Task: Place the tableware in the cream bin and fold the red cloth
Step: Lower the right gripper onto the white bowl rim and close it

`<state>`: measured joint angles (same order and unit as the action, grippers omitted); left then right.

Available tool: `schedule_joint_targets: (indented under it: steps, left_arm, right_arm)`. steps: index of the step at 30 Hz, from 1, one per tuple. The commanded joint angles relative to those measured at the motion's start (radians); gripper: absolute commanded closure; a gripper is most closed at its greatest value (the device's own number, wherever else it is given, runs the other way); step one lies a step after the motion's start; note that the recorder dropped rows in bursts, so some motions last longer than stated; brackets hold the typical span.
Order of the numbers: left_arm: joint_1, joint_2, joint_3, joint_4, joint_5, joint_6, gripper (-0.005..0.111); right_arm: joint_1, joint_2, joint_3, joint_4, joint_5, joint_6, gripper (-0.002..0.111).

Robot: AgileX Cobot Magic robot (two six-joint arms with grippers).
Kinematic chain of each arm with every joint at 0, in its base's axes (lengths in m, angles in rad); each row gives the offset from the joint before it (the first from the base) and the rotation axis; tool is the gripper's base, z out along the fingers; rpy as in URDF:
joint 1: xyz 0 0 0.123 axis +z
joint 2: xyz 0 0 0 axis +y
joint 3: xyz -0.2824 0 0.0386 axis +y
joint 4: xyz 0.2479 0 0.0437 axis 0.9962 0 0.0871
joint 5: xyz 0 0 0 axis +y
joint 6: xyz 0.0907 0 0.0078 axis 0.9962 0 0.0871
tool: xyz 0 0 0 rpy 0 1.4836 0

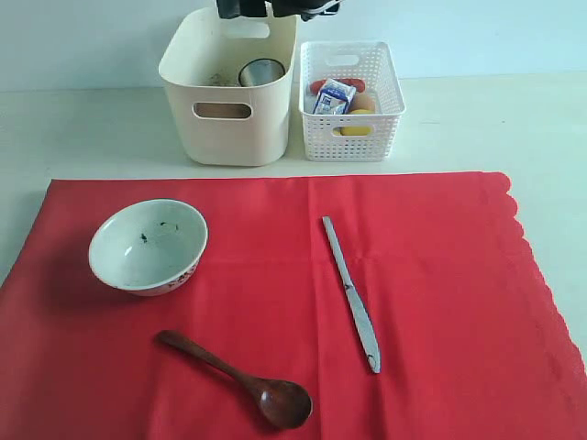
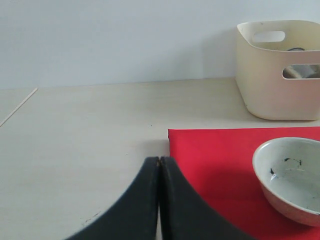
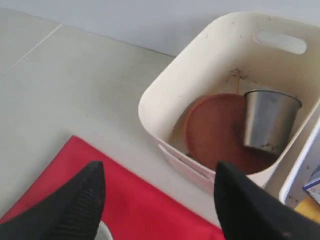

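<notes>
Your left gripper (image 2: 159,160) has its two dark fingers pressed together with nothing between them. It sits well above bare table (image 2: 90,150), just off the corner of the red cloth (image 2: 215,155). The white speckled bowl (image 2: 292,175) is close by on the cloth, upright and empty but for a few dark specks.

Your right gripper (image 3: 157,170) is spread wide and holds nothing. It hangs above the edge of the cloth (image 3: 135,200) and looks down into the cream bin (image 3: 200,60). Inside, the brown plate (image 3: 215,130) leans against a wall, and the steel cup (image 3: 270,120) is beside it, touching it.

From the exterior camera, the cloth (image 1: 440,275) is spread flat and unfolded, its scalloped edge running down the right side. Three pieces are out on it. The bowl (image 1: 147,246) is on the left. The wooden spoon (image 1: 240,380) lies nearest the camera, its scoop pointing right. The table knife (image 1: 351,293) lies right of centre, running lengthwise away from the camera, well apart from the other two.

The bin (image 1: 229,137) stands on the table just beyond the far edge of the cloth, and the cup (image 1: 261,71) shows over its rim. The white basket (image 1: 348,137) stands just beside it on the right. It holds the milk carton (image 1: 334,96) and some food that is partly hidden.
</notes>
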<state>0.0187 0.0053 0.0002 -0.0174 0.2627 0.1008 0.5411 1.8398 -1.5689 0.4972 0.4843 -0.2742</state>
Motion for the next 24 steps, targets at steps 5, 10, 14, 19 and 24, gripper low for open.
schedule_joint_targets:
  steps: [5, 10, 14, 19, 24]
  left_arm:
    - [0.003, -0.005, 0.0, -0.009, -0.001, 0.0, 0.104]
    - [0.003, -0.005, 0.0, -0.009, -0.001, 0.0, 0.104]
    - [0.003, -0.005, 0.0, -0.009, -0.001, 0.0, 0.104]
    - [0.003, -0.005, 0.0, -0.009, -0.001, 0.0, 0.104]
    - [0.003, -0.005, 0.0, -0.009, -0.001, 0.0, 0.104]
  right_arm:
    - [0.047, 0.035, -0.004, -0.005, 0.302, -0.038, 0.089]
    - [0.186, 0.143, -0.004, -0.01, 0.237, 0.005, 0.085]
    - [0.236, 0.216, -0.004, -0.112, 0.121, 0.145, 0.058]
    - [0.238, 0.288, -0.004, -0.195, 0.095, 0.145, 0.05]
    - [0.238, 0.339, -0.004, -0.182, 0.093, 0.145, 0.05]
